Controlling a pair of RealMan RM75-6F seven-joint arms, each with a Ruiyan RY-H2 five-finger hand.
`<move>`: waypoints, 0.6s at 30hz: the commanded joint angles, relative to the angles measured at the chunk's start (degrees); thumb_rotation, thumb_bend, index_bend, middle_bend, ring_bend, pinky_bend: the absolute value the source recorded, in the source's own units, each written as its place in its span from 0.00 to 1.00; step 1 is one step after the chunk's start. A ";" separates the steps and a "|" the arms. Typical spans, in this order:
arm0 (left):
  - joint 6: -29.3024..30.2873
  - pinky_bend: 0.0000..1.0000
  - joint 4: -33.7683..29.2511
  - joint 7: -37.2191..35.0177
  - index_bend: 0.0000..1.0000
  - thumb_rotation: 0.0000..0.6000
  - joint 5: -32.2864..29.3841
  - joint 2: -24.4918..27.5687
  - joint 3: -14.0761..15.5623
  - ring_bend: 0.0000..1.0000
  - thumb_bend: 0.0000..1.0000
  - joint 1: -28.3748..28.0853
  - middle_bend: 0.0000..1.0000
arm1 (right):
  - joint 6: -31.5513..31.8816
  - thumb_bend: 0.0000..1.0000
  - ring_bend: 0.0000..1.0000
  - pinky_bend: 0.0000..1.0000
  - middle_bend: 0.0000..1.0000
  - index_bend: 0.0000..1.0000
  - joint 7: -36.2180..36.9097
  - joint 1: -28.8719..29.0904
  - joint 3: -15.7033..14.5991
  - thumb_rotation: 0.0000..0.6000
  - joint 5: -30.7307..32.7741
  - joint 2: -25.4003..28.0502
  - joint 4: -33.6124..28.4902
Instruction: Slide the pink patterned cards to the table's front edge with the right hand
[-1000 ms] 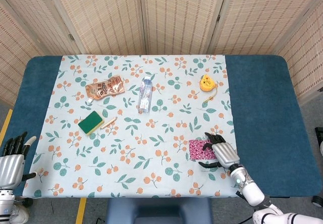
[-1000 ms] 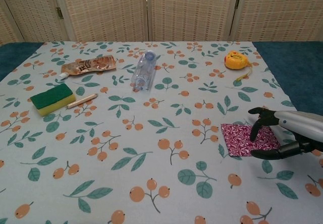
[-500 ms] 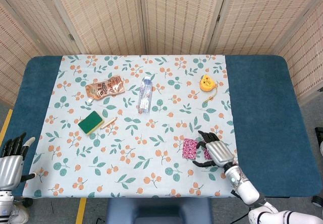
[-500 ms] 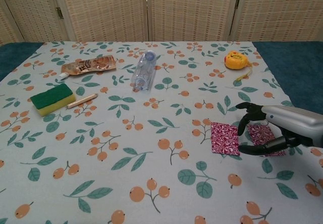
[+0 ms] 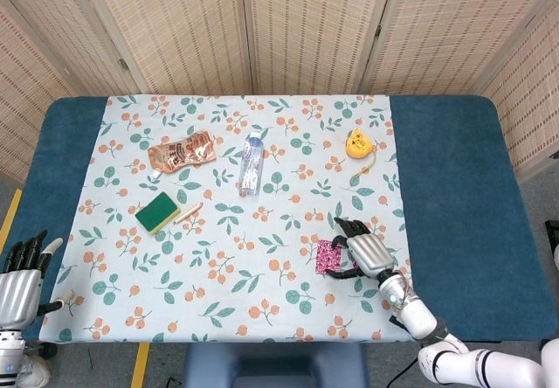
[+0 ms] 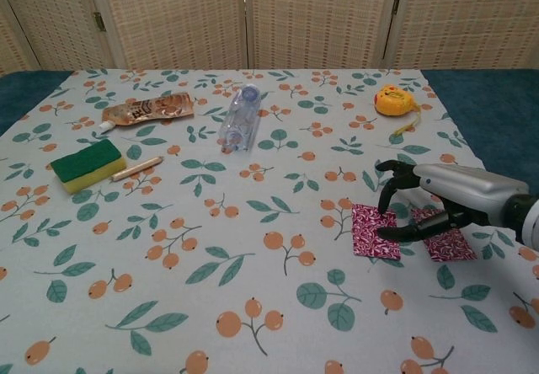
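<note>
The pink patterned cards lie in two patches on the floral cloth. One patch (image 6: 373, 231) (image 5: 327, 256) shows left of my right hand. The other patch (image 6: 445, 243) peeks out under and to the right of it. My right hand (image 6: 425, 203) (image 5: 363, 251) arches over the cards with its fingers apart, and its fingertips (image 6: 384, 209) come down on the left patch. It grips nothing. My left hand (image 5: 22, 271) rests off the table's front left corner with its fingers spread and nothing in it.
Further back on the cloth lie a yellow tape measure (image 6: 392, 100), a clear bottle (image 6: 237, 118), a brown pouch (image 6: 149, 108), a green-and-yellow sponge (image 6: 87, 164) and a small stick (image 6: 136, 168). Blue tabletop (image 5: 454, 187) flanks the cloth on the right.
My right hand has moved left and slightly away from the front edge. The cards, one patch a second ago, were dragged left and split in two. The left hand stays put.
</note>
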 commanded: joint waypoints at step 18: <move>-0.12 0.00 0.02 0.27 0.17 1.00 -0.06 -0.21 0.04 0.03 0.21 0.14 0.00 | 0.02 0.25 0.00 0.00 0.01 0.34 -2.43 -0.04 -4.14 0.41 -1.98 1.21 -3.88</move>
